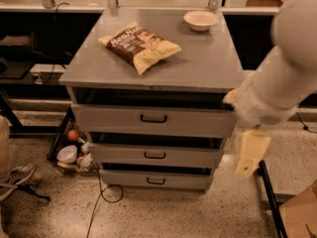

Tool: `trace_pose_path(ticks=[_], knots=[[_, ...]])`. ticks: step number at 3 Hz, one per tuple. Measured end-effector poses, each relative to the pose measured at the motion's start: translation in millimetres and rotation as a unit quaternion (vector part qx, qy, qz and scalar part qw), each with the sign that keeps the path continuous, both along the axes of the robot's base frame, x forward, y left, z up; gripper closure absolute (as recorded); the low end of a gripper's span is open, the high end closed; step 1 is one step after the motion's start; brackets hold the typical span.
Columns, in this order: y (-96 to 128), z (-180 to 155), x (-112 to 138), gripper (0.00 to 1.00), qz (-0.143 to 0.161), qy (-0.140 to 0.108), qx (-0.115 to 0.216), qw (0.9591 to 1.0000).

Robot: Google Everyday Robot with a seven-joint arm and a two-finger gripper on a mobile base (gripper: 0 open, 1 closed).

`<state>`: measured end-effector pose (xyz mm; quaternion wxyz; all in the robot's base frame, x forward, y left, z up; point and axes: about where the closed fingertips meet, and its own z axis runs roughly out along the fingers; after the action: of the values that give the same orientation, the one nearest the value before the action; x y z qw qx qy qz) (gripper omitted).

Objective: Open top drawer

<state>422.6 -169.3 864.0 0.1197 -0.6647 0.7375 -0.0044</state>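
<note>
The top drawer (pixel 153 120) is the widest grey front of three in the grey metal cabinet, with a dark bar handle (pixel 153 118) at its centre and a dark gap above it. My white arm (pixel 282 78) comes in from the upper right. My gripper (pixel 251 153), a cream-coloured piece hanging down, is just off the cabinet's right front corner. It sits right of and below the top drawer's front, apart from the handle.
A chip bag (pixel 139 45) and a white bowl (pixel 200 20) lie on the cabinet top (pixel 208 63). Two narrower drawers (pixel 154 154) sit below. Small items and a cable (pixel 74 152) lie on the floor at left. A dark frame (pixel 270 197) stands at right.
</note>
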Motion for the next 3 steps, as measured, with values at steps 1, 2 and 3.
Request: trace_pose_path(ticks=[1, 2, 3], knots=[[37, -93, -3, 0.0, 0.028, 0.038, 0.02, 0.9987], [36, -112, -9, 0.0, 0.027, 0.046, 0.018, 0.9984], [36, -125, -3, 0.0, 0.018, 0.042, 0.02, 0.9987]])
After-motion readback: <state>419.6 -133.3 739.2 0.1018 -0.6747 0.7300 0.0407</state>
